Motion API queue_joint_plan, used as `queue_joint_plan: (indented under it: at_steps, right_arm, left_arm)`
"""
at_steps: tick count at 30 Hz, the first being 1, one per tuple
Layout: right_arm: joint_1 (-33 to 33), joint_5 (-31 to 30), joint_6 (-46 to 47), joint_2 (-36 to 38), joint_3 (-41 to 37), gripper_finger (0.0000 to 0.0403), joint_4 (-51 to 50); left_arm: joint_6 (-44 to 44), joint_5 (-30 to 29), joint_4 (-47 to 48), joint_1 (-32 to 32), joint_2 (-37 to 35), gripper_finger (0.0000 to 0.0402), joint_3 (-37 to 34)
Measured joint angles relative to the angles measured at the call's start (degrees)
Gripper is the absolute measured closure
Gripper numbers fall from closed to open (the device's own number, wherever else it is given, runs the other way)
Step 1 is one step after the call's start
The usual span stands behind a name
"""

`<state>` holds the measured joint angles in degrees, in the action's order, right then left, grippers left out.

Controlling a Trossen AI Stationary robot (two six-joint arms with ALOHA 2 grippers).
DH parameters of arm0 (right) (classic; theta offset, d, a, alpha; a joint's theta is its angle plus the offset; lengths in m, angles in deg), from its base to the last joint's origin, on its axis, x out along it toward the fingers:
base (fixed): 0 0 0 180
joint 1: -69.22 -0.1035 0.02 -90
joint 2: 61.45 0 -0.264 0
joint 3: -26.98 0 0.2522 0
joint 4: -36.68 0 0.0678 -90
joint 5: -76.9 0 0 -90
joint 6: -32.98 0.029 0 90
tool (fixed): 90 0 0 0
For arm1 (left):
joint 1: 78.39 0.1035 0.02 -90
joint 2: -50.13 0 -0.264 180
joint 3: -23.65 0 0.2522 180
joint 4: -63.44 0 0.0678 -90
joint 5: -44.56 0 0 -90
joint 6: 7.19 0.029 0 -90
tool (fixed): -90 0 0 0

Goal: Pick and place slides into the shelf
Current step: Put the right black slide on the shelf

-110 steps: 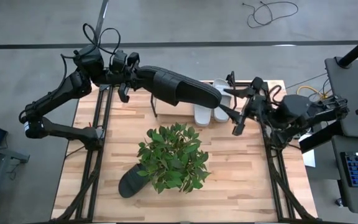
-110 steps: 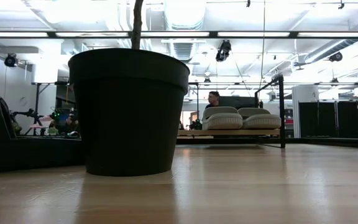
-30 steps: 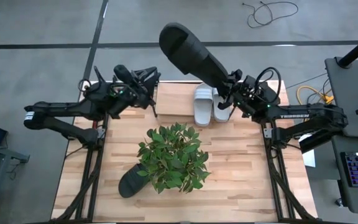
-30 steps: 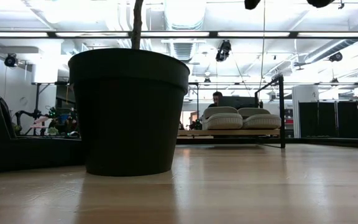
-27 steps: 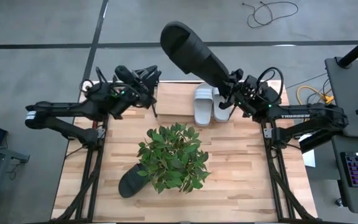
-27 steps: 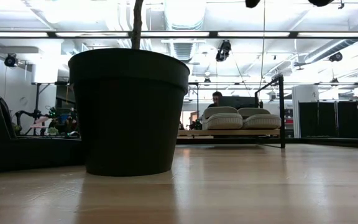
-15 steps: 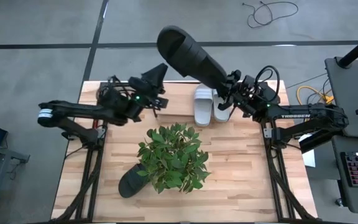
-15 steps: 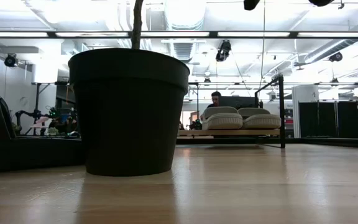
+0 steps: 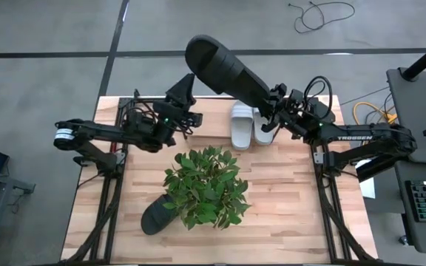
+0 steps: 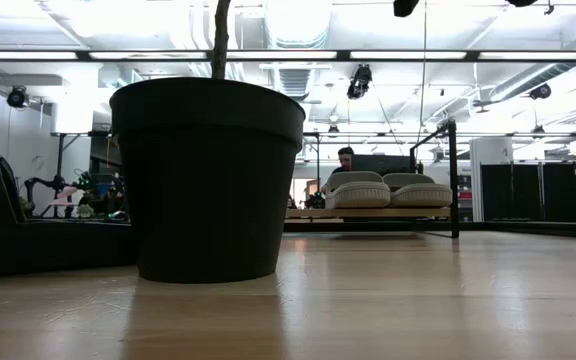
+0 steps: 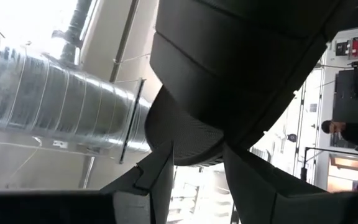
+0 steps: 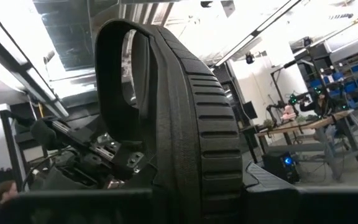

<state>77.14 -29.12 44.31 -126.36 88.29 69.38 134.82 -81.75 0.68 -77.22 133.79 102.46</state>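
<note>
From above, the right gripper (image 9: 272, 109) is clamped on the heel end of a black slide (image 9: 224, 72), holding it up in the air so it angles toward 10 o'clock, out past the far edge of the wooden table (image 9: 287, 199). The left gripper (image 9: 183, 96) points up right beside the slide's strap side, fingers parted with nothing in them. Count so far: two light grey slides (image 9: 248, 125) sit side by side on the shelf (image 9: 184, 130) at 12 o'clock, and a second black slide (image 9: 152, 216) lies at 7 o'clock, half tucked under the green plant (image 9: 205, 185) in the middle. Plenty of bare wood at 3 to 5 o'clock. Low view: the big black pot (image 10: 208, 180) blocks the left half, the grey pair (image 10: 388, 190) rests on the rack at the back, and a person is seated behind it under a bright ceiling with ducts. Left wrist view: the strap side (image 11: 241, 81) hangs just above the open fingers (image 11: 157, 177), not touching as far as I can tell. Right wrist view: the slide's strap (image 12: 129, 81) and ridged side (image 12: 213, 149) stand upright, filling the middle, with the left arm (image 12: 86, 158) behind.
</note>
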Motion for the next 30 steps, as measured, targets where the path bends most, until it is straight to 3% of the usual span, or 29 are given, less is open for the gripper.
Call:
queue_joint_plan:
  at_steps: [14,30]
  right_arm:
    - [0.0,2.5,2.4,0.4,0.0,0.0348,-0.2]
    - [0.0,3.9,6.6,1.3,0.0,0.0348,-3.9]
  left_arm:
    - [1.3,-1.4,4.8,1.1,-0.4,0.0276,-0.1]
    - [1.0,-0.3,3.4,2.1,0.2,0.0276,-0.2]
